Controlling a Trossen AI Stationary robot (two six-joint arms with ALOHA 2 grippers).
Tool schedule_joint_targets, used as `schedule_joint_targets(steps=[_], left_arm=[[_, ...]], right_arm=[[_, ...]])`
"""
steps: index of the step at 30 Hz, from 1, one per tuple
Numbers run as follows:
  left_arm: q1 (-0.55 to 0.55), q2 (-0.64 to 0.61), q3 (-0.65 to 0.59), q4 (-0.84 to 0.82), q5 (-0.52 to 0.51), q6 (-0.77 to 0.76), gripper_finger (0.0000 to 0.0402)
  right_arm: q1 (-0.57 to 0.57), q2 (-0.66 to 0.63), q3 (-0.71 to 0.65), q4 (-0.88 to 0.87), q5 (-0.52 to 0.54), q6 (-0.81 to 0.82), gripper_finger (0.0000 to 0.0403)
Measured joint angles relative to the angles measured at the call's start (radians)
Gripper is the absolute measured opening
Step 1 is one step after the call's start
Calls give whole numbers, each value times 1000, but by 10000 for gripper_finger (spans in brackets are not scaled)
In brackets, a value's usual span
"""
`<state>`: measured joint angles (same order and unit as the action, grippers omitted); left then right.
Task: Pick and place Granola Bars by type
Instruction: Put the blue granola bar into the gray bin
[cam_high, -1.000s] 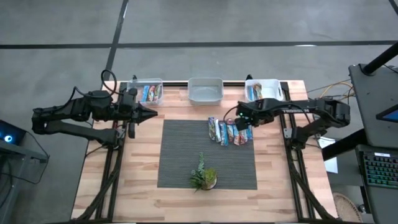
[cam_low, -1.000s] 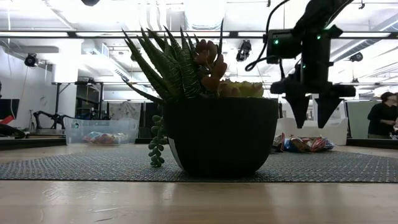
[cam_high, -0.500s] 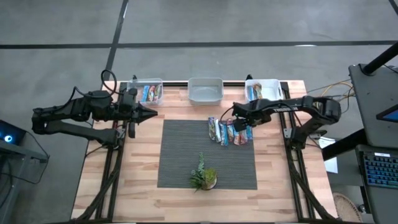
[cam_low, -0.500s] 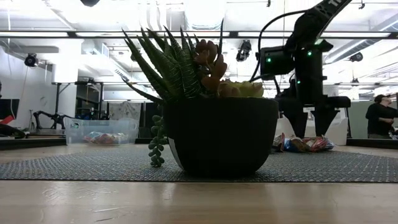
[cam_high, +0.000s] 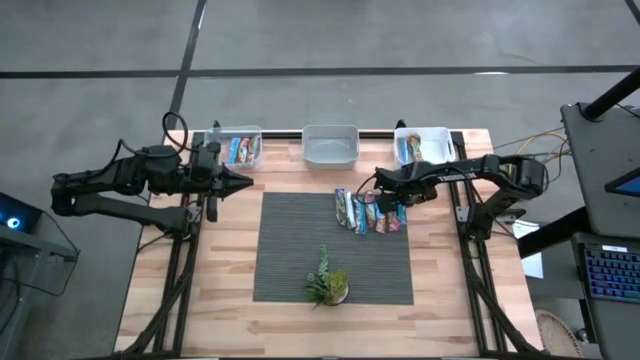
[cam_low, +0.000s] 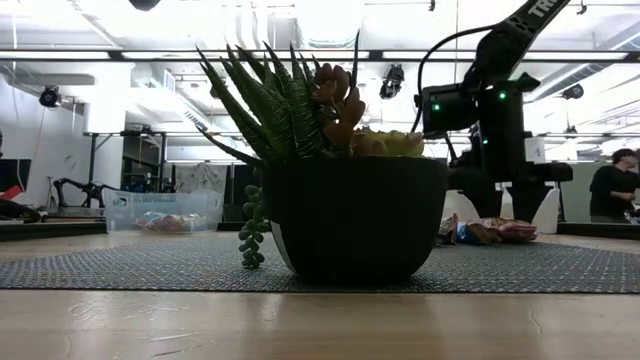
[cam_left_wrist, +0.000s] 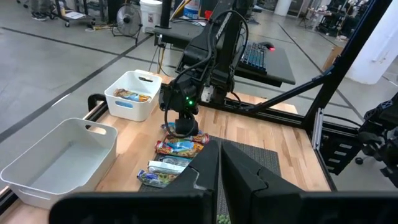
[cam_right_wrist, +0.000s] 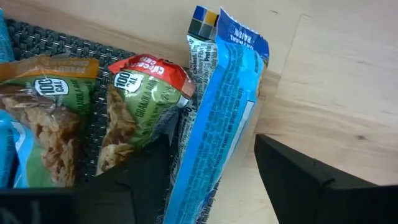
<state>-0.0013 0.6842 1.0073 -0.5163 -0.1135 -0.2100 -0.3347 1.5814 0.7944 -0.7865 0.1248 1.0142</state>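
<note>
A row of granola bars (cam_high: 362, 212) in shiny wrappers lies flat on the far right part of the dark mat (cam_high: 300, 260). It also shows in the low view (cam_low: 495, 232) and the left wrist view (cam_left_wrist: 177, 155). My right gripper (cam_high: 392, 198) is open and low over the row's right end. Its fingers (cam_right_wrist: 298, 174) stand on either side of a blue bar (cam_right_wrist: 227, 106), next to a red-topped bar (cam_right_wrist: 140, 87). My left gripper (cam_high: 245, 182) is shut and empty above the table's left side, and shows in its wrist view (cam_left_wrist: 219, 155).
Three bins stand along the far edge: a clear one (cam_high: 238, 150) with bars at left, an empty one (cam_high: 330, 145) in the middle, and a white one (cam_high: 420, 145) with bars at right. A potted plant (cam_high: 328, 285) stands on the mat's near part.
My right gripper has come down from above the bars to just over the row's right end, shifting slightly toward the table's left. The bars have not moved.
</note>
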Motion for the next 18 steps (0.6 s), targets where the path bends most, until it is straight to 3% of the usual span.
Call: schedule_joint_targets(steps=[7, 18], left_arm=[[0, 0, 0, 0, 0, -2, 0], [0, 0, 0, 0, 0, -9, 0]], right_arm=[[0, 0, -1, 16, -14, 0, 195], [1, 0, -1, 18, -20, -3, 101]])
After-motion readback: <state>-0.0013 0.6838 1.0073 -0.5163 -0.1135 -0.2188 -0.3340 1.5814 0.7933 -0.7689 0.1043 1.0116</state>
